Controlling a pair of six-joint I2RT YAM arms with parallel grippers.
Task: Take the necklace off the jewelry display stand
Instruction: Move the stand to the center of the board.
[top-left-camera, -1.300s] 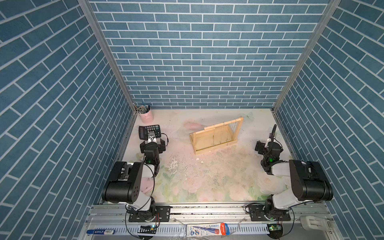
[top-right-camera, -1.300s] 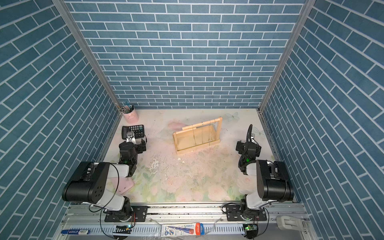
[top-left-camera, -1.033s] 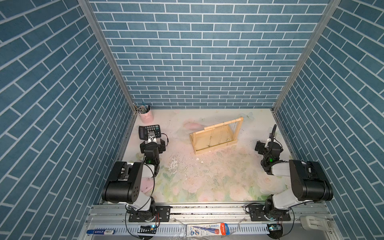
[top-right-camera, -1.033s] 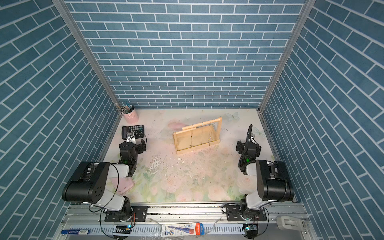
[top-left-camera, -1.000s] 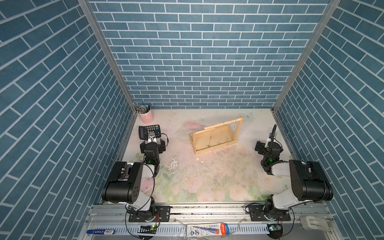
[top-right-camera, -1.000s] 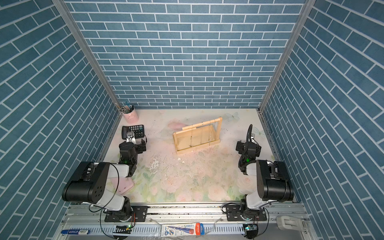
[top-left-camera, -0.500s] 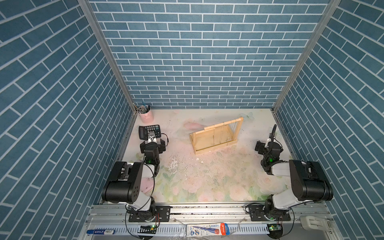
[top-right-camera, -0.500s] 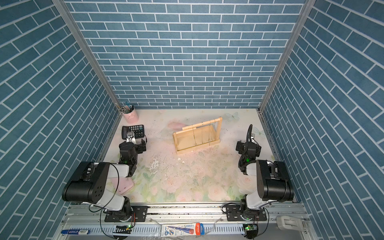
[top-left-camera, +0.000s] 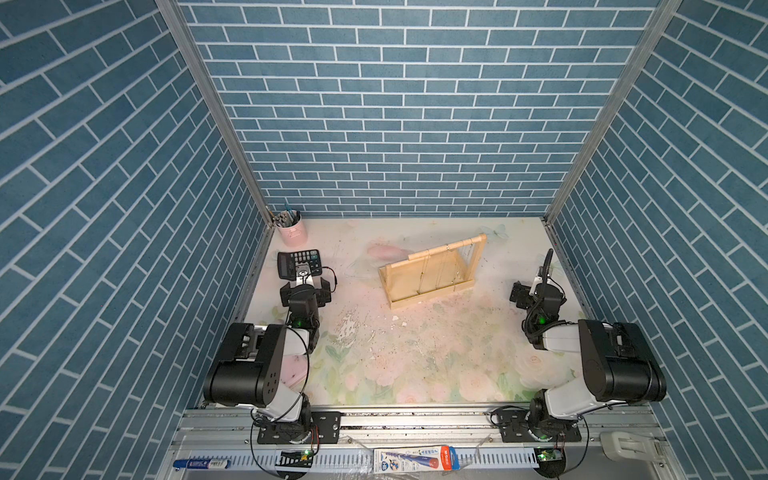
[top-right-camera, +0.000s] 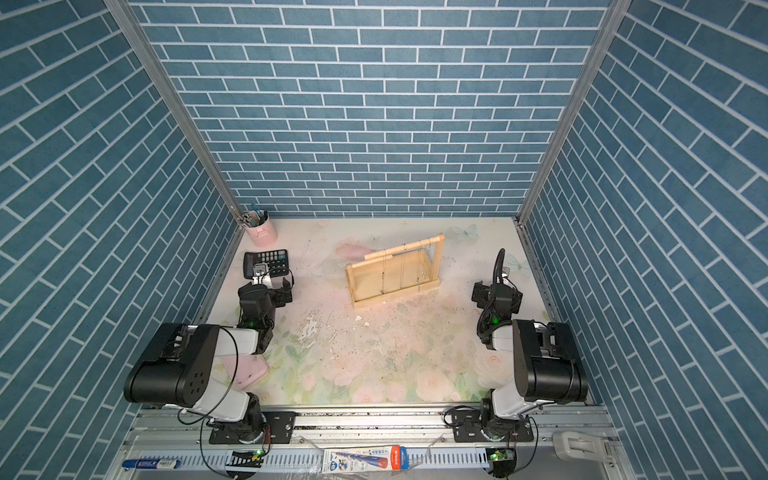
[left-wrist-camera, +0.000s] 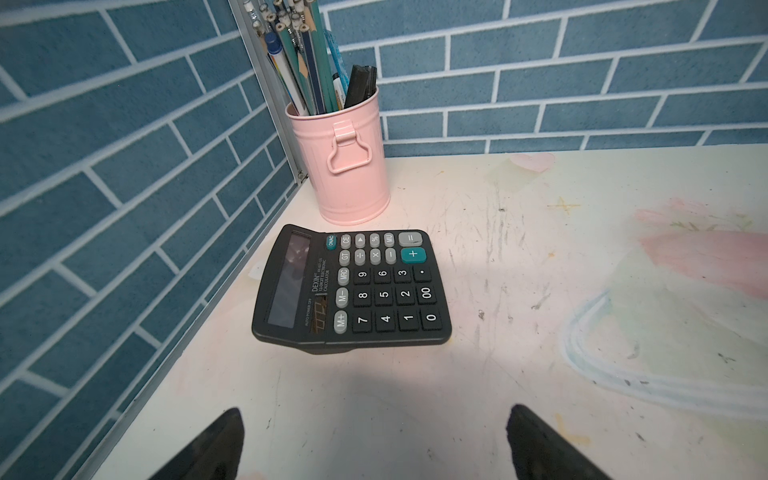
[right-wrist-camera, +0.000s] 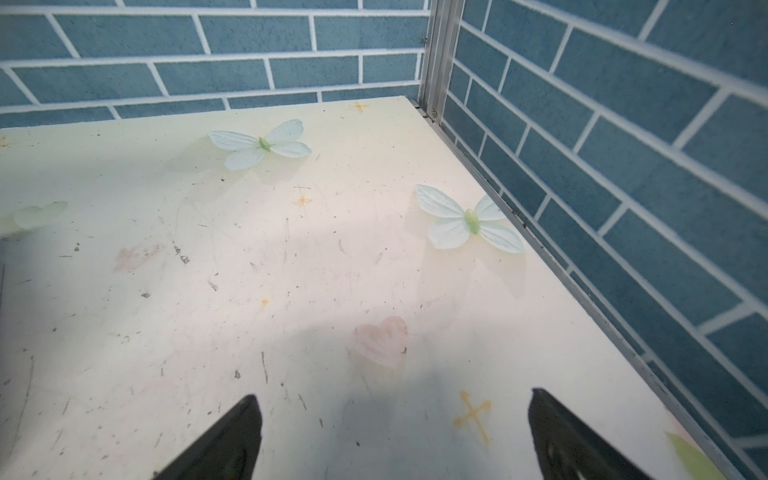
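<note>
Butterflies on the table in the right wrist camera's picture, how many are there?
2. The far butterfly is near the back wall; the near butterfly sits beside the side wall's rail. A pale green shape at the picture's edge may be a third, cut off.

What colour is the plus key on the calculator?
Teal with a white sign: the plus key on the black calculator shows best in the left wrist view.
</note>
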